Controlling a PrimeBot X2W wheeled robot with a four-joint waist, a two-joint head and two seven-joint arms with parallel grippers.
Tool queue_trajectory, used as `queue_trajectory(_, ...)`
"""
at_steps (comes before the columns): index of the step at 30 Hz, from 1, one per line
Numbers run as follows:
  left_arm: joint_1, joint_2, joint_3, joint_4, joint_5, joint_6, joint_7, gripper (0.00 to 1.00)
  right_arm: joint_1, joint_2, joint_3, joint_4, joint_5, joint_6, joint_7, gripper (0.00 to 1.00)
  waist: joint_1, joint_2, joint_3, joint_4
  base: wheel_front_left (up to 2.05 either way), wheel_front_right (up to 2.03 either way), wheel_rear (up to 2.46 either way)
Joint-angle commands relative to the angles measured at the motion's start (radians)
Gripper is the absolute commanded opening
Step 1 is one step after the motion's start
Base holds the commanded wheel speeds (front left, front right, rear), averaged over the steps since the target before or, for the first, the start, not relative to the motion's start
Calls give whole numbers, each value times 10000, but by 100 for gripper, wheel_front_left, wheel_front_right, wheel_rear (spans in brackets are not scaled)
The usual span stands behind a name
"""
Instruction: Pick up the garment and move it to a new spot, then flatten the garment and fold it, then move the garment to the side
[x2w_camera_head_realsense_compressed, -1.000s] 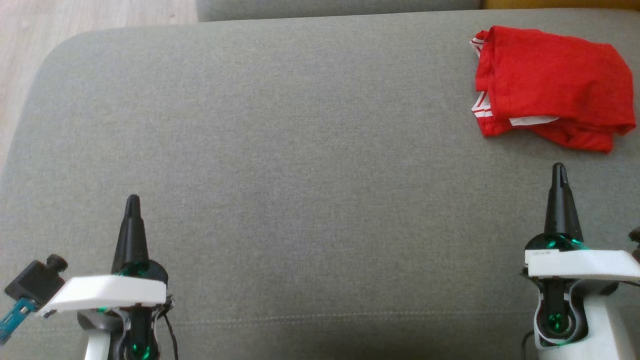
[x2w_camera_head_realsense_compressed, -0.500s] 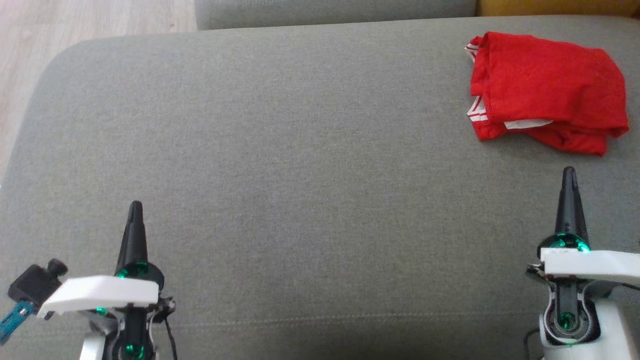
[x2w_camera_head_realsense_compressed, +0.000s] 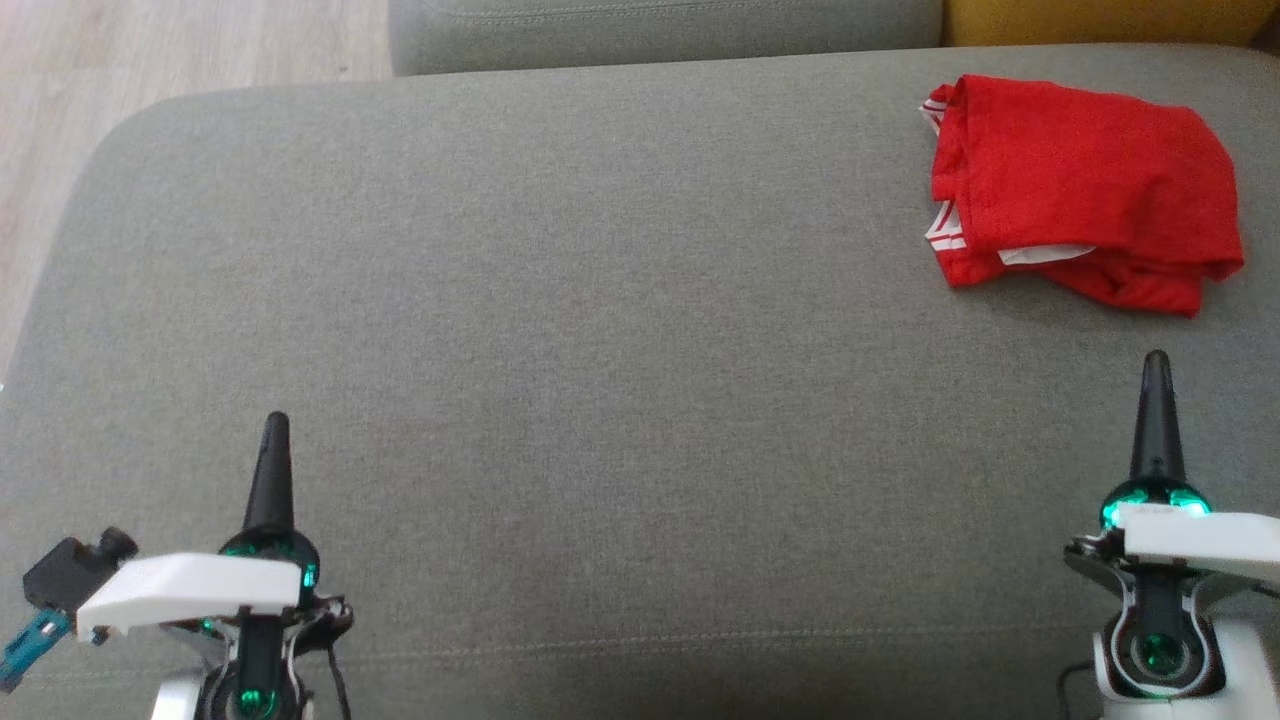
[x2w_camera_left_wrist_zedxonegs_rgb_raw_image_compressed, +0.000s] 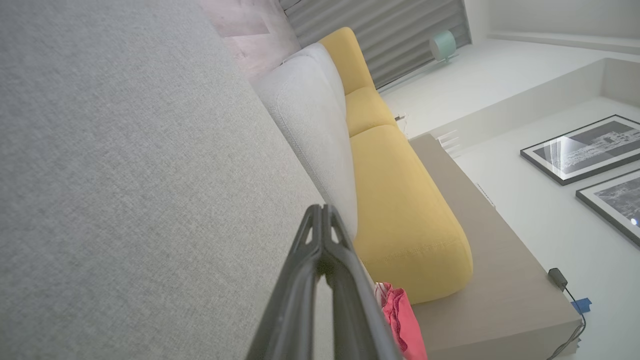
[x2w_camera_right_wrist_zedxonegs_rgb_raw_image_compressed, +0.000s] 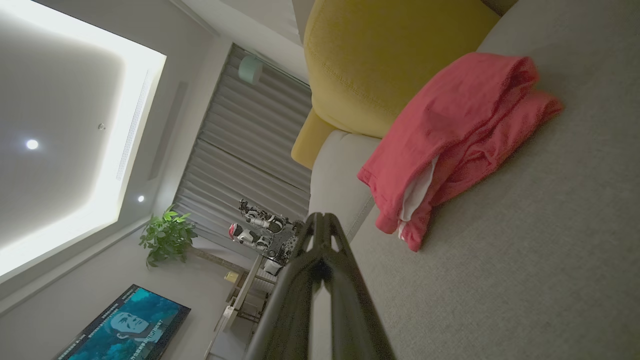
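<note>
The garment (x2w_camera_head_realsense_compressed: 1080, 185) is red with white-striped trim. It lies folded in a loose bundle at the far right of the grey sofa seat (x2w_camera_head_realsense_compressed: 600, 350). The right wrist view has the garment (x2w_camera_right_wrist_zedxonegs_rgb_raw_image_compressed: 450, 145) ahead and to the right. In the left wrist view a sliver of the garment (x2w_camera_left_wrist_zedxonegs_rgb_raw_image_compressed: 402, 320) peeks out beside the fingers. My right gripper (x2w_camera_head_realsense_compressed: 1156, 362) is shut and empty, hovering a short way in front of the garment. My left gripper (x2w_camera_head_realsense_compressed: 275, 425) is shut and empty at the lower left, far from it. Both grippers' fingertips meet in the wrist views: left gripper (x2w_camera_left_wrist_zedxonegs_rgb_raw_image_compressed: 320, 210), right gripper (x2w_camera_right_wrist_zedxonegs_rgb_raw_image_compressed: 320, 217).
A grey back cushion (x2w_camera_head_realsense_compressed: 660, 25) and a yellow cushion (x2w_camera_head_realsense_compressed: 1100, 20) line the far edge of the seat. Wooden floor (x2w_camera_head_realsense_compressed: 150, 50) lies beyond the seat's rounded left corner. A wide stretch of seat separates my two grippers.
The whole head view has shifted, so the camera has moved. Both grippers sit slightly lower in the picture, still shut. The garment lies as before.
</note>
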Motion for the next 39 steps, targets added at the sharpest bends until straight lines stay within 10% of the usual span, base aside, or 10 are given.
queue_trajectory(1, -526, 195, 319, -262, -232, -78, 74, 0, -147, -147, 77, -294, 317, -6, 69, 0, 0, 0, -16, -5, 0, 0, 0)
queue_trajectory(39, -745, 224, 727, 657, -3901, -283, 1172, 0, 8, -126, -548, -186, 4732, -10, 1149, 0, 0, 0, -532, -148, 0, 0, 0)
